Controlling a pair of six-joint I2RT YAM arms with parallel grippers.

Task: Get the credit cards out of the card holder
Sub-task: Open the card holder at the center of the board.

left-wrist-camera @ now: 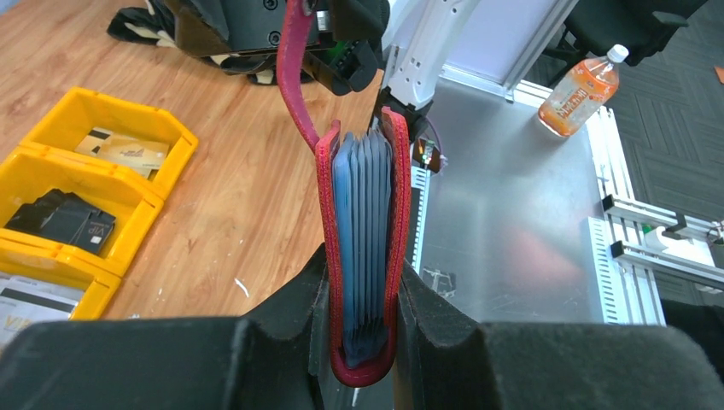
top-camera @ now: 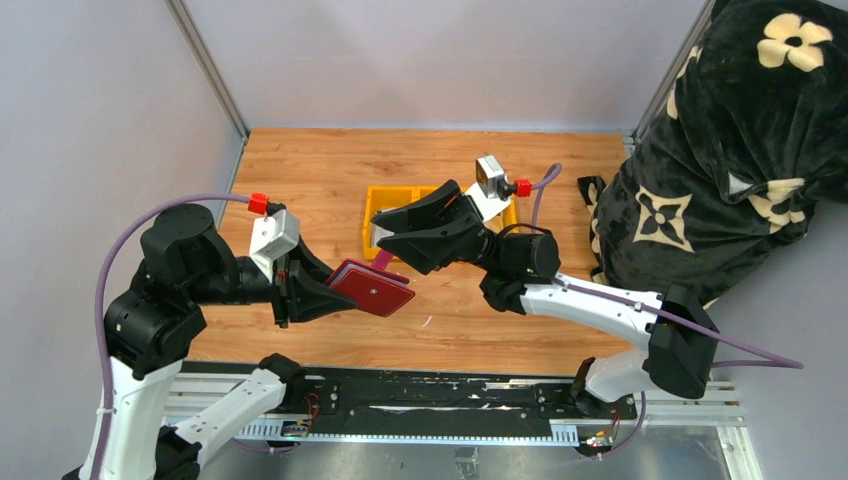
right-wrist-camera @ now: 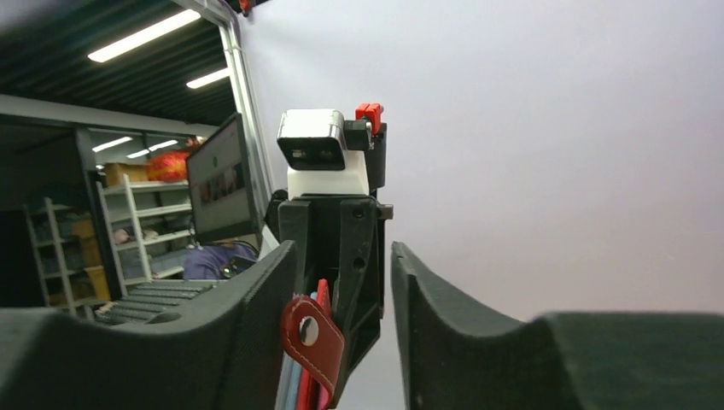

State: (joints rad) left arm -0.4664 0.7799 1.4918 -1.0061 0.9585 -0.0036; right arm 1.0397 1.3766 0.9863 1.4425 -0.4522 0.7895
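The left tool pinches the limp, light card holder; the right tool gapes around its strap tab. The credit cards look stiff and slick, so probably best pinched by their edges at twelve o'clock.

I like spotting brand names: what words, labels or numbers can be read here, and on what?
Nothing reads for certain.
Label of the orange bottle: too blurred.
Print on the tan card in the yellow tray: too small.
Yellow letters on the pale card at the frame's edge: cut off, unreadable.
On the red wallet: no text shows.
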